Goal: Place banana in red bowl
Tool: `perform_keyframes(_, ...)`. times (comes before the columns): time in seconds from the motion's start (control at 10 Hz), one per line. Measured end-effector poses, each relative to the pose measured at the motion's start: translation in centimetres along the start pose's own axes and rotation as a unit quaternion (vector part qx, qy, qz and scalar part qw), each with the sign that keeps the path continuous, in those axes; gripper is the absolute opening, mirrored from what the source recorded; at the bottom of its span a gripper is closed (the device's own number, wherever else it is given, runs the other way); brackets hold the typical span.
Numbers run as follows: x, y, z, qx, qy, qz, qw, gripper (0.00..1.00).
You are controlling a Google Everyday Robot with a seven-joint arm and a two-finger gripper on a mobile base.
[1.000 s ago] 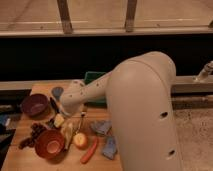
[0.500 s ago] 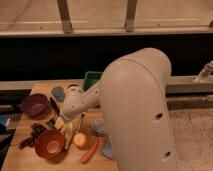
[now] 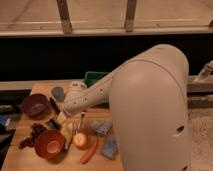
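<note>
Wooden table [image 3: 70, 164] below a dark wall [image 3: 60, 57]; gripper [image 3: 67, 121], jaws spread, over the banana [image 3: 66, 133] beside the red bowl [image 3: 49, 144]

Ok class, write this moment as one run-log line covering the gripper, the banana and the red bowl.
gripper: open, low over banana's upper end | banana: on table, beside red bowl | placement: not yet done

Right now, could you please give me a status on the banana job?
Gripper open, low over the banana. Banana beside the red bowl, not in it. Apple close on its other side.
</note>
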Motion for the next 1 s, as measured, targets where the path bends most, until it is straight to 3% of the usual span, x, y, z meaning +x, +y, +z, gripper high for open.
perform_keyframes(0.6,0.2,0.4,3.6,-0.006,0.043,-0.018,0.9989,0.80)
perform_keyframes(1.0,1.3,0.4,5.9,0.001,0.075,-0.020,0.9970,0.80)
